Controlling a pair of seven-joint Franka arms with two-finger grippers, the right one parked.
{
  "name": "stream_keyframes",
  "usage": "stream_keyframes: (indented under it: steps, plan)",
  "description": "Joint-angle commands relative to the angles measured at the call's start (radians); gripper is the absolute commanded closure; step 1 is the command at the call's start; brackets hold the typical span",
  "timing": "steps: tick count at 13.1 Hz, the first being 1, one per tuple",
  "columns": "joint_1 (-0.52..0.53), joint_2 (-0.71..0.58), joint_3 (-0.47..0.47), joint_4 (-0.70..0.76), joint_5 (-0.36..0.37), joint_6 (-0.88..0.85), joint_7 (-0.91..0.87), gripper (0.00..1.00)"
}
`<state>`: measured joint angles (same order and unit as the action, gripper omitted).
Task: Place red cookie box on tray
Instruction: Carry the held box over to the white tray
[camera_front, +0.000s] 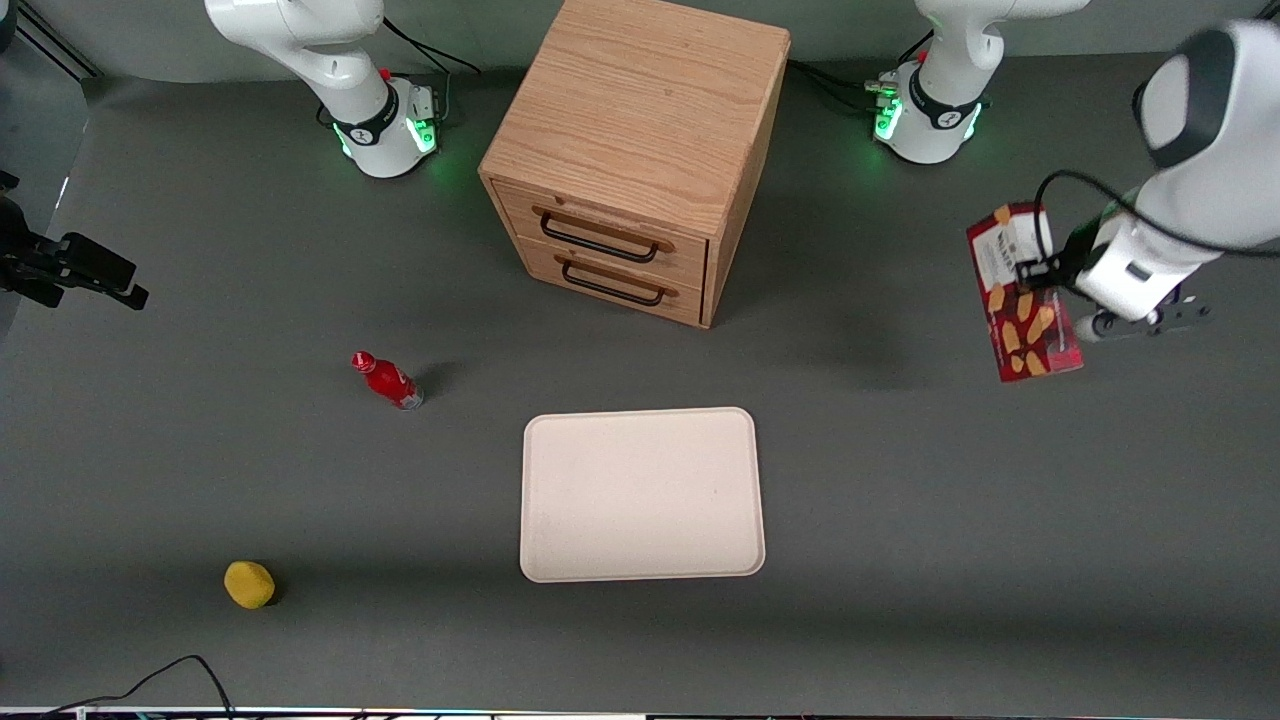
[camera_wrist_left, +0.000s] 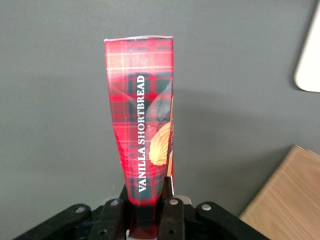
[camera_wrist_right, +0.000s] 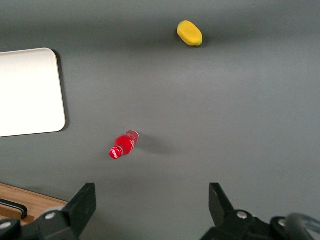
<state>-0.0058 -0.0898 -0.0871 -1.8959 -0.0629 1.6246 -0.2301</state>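
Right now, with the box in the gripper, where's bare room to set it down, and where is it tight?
The gripper, shut on the red cookie box, hangs at the working arm's end of the table. The tray holds nothing. Bare tabletop runs between box and tray, and between tray and wooden drawer cabinet. Toward the parked arm's end stand a small red bottle and yellow object.
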Motion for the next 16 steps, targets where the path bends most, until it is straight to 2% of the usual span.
stream_keyframes:
  steps: [1,3,7,8,10,11,13,16]
  plan:
    - [-0.005,0.041,-0.078,0.147,-0.003,-0.101,-0.109,0.75]
    - [-0.007,0.086,-0.17,0.2,-0.006,-0.063,-0.262,0.75]
    - [-0.035,0.321,-0.321,0.414,0.023,0.058,-0.634,0.74]
    - [-0.077,0.376,-0.324,0.441,0.078,0.107,-0.693,0.74]
    - [-0.182,0.491,-0.324,0.484,0.254,0.19,-0.796,0.74]
    - [-0.221,0.568,-0.322,0.553,0.311,0.207,-0.861,0.74]
    - [-0.284,0.689,-0.313,0.694,0.357,0.21,-0.936,0.74]
    - [-0.356,0.781,-0.301,0.738,0.434,0.272,-1.023,0.74]
